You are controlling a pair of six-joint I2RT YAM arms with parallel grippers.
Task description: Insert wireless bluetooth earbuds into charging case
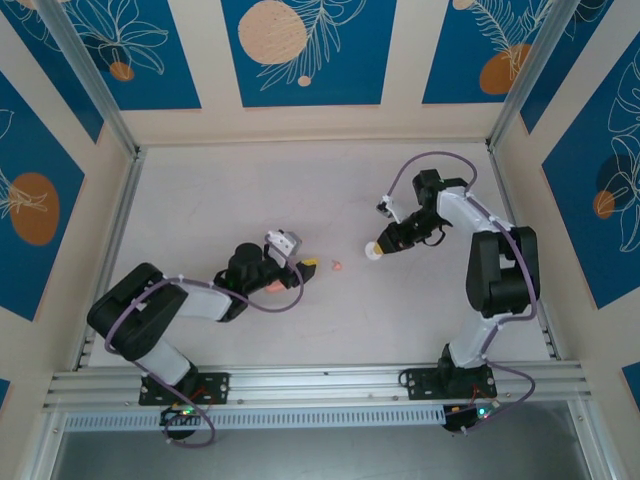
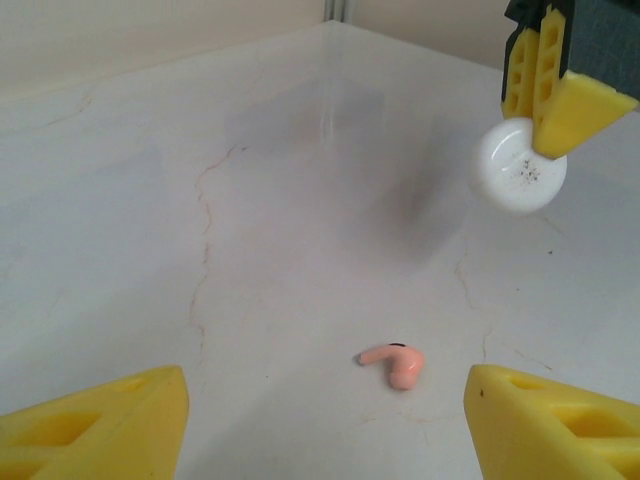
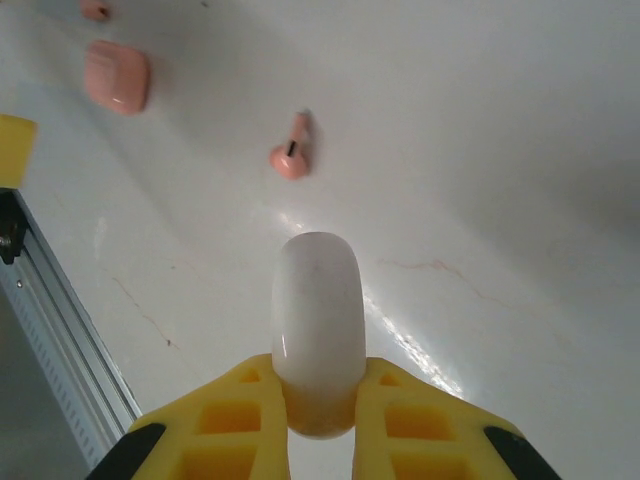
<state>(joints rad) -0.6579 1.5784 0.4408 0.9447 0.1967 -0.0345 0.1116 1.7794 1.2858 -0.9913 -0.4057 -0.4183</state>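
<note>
Yellow fingers (image 2: 95,425) of the left gripper (image 2: 327,425) stand spread wide and low over the white table (image 2: 250,200), with nothing between them. One pale-pink earbud (image 2: 394,365) lies on the surface just ahead of the gap, near the table's middle, touched by neither finger.

Facing it, the right gripper (image 3: 320,405) is pressed together on a white rounded piece (image 3: 318,320), pinched at one end with the rest jutting out past the fingertips over the surface; the piece is held clear of the table.

From the right wrist, that earbud lies just beyond the white piece. Farther on, toward the left arm's side, the salmon-pink charging case (image 3: 117,75) lies flat on the table. Near it but apart from it is a second earbud (image 3: 95,10), partly cut off at the picture's top edge.

From above, the two grippers point at each other across the first earbud, midway between the table's side edges.
</note>
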